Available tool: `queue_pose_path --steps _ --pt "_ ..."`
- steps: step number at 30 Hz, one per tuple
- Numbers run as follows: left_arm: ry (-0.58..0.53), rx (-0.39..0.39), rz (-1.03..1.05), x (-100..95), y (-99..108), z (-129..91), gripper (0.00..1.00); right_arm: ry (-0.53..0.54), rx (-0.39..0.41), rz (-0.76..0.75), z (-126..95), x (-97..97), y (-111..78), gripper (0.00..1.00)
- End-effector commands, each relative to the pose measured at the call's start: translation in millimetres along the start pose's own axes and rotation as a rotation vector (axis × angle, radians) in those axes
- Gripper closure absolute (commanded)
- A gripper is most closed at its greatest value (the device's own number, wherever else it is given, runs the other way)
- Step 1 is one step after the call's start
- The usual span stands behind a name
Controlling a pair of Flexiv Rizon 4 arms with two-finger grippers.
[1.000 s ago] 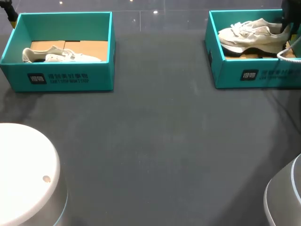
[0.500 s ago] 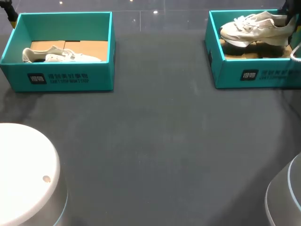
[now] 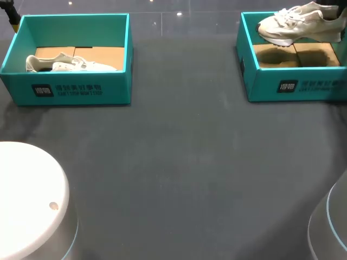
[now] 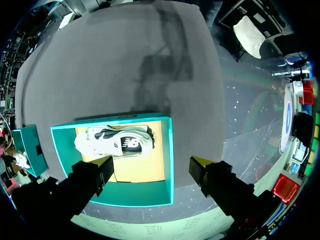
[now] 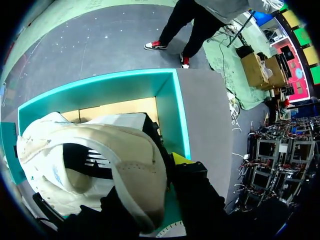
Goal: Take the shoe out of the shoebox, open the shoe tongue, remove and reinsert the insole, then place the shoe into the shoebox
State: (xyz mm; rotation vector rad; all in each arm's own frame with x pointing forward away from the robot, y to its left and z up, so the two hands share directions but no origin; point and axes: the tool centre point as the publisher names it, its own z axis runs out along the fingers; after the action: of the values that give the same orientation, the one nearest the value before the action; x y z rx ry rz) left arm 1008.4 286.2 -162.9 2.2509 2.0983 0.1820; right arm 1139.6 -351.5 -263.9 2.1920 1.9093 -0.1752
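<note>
A cream sneaker (image 3: 298, 23) hangs tilted above the right teal shoebox (image 3: 293, 86), whose cardboard floor lies bare beneath it. In the right wrist view my right gripper (image 5: 172, 165) is shut on the heel collar of that sneaker (image 5: 125, 155), above the box (image 5: 175, 100); only one yellow tip shows. A second sneaker (image 3: 65, 64) lies in the left teal shoebox (image 3: 65, 89). My left gripper (image 4: 151, 170) stands open high over that box (image 4: 167, 150), and the sneaker (image 4: 117, 142) is on its side on the cardboard below.
Both boxes stand at the table's far edge, left and right. The dark tabletop (image 3: 179, 162) stretches between them and toward me. My arms' white bases (image 3: 27, 206) fill the near corners.
My right gripper has lifted the sneaker up out of the right shoebox, and the box floor now shows. The left arm and the left box have not moved.
</note>
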Motion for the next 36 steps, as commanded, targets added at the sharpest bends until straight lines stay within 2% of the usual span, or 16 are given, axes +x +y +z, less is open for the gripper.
queue_pose_path --steps 1,8,14,26,36 --pt "0.001 -0.001 0.001 0.2 -1 -1 0.00 -0.004 -0.016 0.003 -23 -3.0 -12.2 1.00" --pt "0.001 -0.001 0.001 0.2 -1 -1 0.00 -0.010 -0.023 0.005 -51 -0.4 -19.0 1.00" --pt "0.001 -0.001 0.001 0.2 -1 -1 0.00 -0.006 -0.025 -0.008 -74 8.2 -33.9 1.00" --pt "0.001 -0.001 0.001 0.2 -1 -1 0.00 -0.005 -0.037 -0.007 -129 35.5 -89.5 1.00" --pt "0.001 -0.001 0.001 0.2 -1 -1 0.00 -0.017 -0.042 -0.009 -177 88.1 -150.5 1.00"
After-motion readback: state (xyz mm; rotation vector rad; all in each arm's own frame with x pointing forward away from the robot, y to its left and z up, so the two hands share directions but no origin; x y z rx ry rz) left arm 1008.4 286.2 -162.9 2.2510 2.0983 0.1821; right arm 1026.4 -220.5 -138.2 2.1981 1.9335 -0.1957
